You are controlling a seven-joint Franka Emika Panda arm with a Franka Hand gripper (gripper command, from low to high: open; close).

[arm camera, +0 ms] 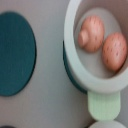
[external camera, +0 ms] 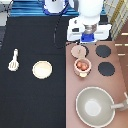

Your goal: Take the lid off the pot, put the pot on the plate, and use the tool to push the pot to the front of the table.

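Observation:
The pale pink pot (external camera: 82, 66) stands uncovered on the stove, with reddish-orange pieces (arm camera: 102, 45) inside it. The lid (external camera: 78, 51) lies flat on the stove just above the pot in the exterior view. My gripper (external camera: 88, 36) hangs above the stove, a little toward the view's top and right of the lid, touching neither. The cream-yellow plate (external camera: 42, 69) sits bare on the black table (external camera: 30, 105) left of the stove. Further left lies the cream-white spatula (external camera: 13, 60). In the wrist view one pot tab (arm camera: 105, 104) shows.
The pinkish-brown stove block (external camera: 72, 90) fills the exterior view's right side, with black burners (external camera: 103, 51) right of the pot. A large grey-beige sink basin with a tap is near the bottom right.

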